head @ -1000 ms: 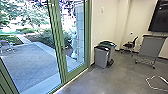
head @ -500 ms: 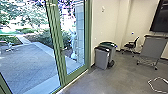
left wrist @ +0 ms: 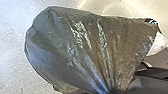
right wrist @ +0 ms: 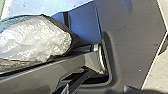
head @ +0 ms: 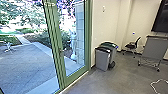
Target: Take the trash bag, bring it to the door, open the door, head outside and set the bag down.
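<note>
One green-framed glass door [head: 55,45] stands to the robot's left, seemingly closed. Before the left wrist is the plastic trash bag [left wrist: 82,50], widening away from its gathered neck [left wrist: 110,86]; this neck, I judge, lies nearer to left gripper than right gripper. Whether either is closed, I cannot tell.

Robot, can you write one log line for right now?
trash bag: bulging, gathered at one end | green-framed door: closed | gray bins: indoors, near door

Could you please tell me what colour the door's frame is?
Green; the frame shows best in the head view.
</note>
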You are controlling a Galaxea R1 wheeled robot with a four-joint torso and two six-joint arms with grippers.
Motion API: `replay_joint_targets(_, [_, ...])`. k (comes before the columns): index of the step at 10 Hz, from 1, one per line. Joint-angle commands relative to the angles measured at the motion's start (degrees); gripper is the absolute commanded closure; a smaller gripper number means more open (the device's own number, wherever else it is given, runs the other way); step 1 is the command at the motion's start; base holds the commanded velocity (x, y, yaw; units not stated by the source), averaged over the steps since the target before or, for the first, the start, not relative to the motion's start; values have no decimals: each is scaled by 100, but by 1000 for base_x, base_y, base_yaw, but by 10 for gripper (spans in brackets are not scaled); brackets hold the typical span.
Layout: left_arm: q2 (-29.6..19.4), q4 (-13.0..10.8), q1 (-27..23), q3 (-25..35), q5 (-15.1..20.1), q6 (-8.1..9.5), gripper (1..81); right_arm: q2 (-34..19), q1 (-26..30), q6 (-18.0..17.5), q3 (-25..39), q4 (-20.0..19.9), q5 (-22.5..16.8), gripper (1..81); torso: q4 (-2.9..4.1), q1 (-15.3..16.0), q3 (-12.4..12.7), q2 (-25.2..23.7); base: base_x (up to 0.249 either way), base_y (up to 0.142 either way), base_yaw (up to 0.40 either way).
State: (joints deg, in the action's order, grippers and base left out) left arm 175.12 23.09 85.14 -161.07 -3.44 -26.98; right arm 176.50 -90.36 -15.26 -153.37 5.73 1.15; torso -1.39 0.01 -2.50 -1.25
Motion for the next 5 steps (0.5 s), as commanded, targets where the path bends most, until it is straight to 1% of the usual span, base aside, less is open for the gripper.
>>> replay_joint_targets(1, [15,-68,-291,-12,309,-27,811,55,162,15,54,77,-308,10,0,0,0,0,151,0,0])
replay_joint_targets(5, [15,-68,-291,-12,309,-27,811,81,145,15,54,77,-308,10,0,0,0,0,152,0,0])
